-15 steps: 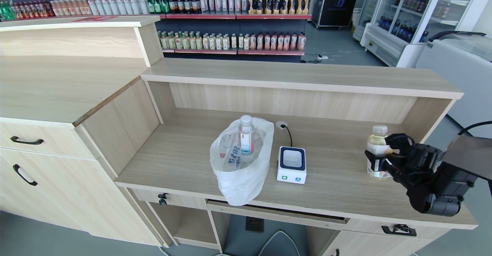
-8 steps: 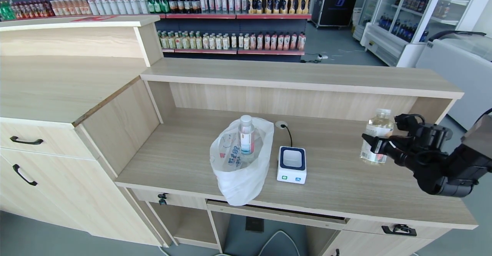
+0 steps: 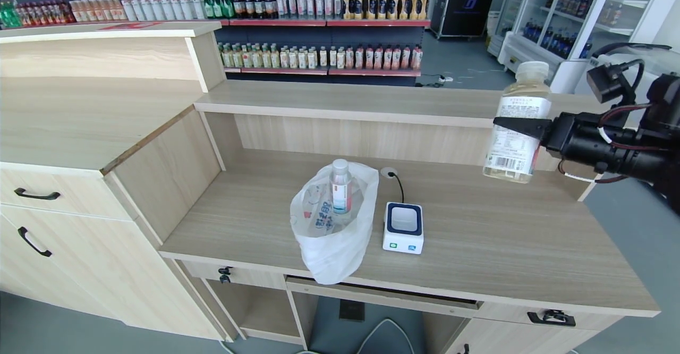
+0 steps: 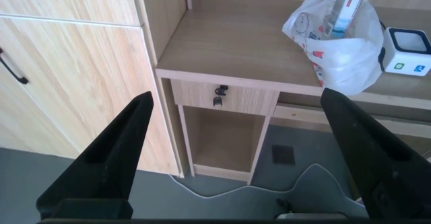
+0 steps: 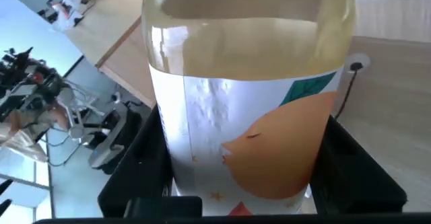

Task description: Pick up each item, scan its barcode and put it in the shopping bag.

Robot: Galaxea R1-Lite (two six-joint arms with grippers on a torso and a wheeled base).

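Lifted: right tool (image 3: 523,128) has raised the pale-drink bottle (image 3: 509,154) off the surface (image 3: 478,253); it now hangs upright in the air. Left tool (image 4: 237,94): fingers wide apart, gripping nothing. Shopping bag (image 3: 332,237) has a clear bottle (image 3: 340,186) standing inside, scanner (image 3: 404,226) just beside at its 3 o'clock. Right tool is clamped on the pale-drink bottle's label, at the scanner's 2 o'clock.

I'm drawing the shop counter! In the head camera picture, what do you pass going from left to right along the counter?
shopping bag → scanner → pale bottle, held up above the counter in the jaws of the right gripper
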